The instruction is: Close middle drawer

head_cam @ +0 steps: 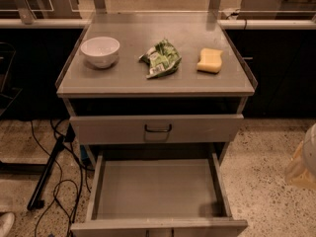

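The middle drawer (158, 191) of the grey metal cart is pulled far out toward me, and its tray is empty. Its front panel (158, 227) is at the bottom edge of the view. The top drawer (157, 128), with a dark loop handle, sits pushed in above it. The lowest drawer is hidden. My gripper (303, 164) shows only as a pale, blurred shape at the right edge. It is low beside the cart, level with the open drawer and apart from it.
On the cart top (123, 78) are a white bowl (100, 51), a green snack bag (160, 59) and a yellow sponge (210, 60). Black cables (54, 181) and a dark bar lie on the floor at left. A dark counter runs behind the cart.
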Tool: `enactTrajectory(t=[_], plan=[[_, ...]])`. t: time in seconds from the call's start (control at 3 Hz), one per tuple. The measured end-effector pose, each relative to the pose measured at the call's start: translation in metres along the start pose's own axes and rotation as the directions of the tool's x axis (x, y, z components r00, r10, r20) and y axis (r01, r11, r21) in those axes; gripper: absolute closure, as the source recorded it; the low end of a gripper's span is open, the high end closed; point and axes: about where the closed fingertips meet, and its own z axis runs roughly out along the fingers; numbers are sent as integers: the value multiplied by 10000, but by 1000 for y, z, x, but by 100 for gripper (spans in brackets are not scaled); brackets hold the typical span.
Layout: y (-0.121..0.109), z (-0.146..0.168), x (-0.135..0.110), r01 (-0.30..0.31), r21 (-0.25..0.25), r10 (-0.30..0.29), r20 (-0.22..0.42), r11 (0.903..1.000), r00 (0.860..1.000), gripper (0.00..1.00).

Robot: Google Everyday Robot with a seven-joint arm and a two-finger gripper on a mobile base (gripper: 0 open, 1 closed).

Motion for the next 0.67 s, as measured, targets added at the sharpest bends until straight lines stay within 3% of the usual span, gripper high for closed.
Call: enactTrajectory(t=[0.33, 0.67], plan=[[26, 42, 16, -322, -777, 303, -248, 9965, 9992, 100], [30, 46, 18, -321, -882, 296, -297, 9956, 9991, 100]])
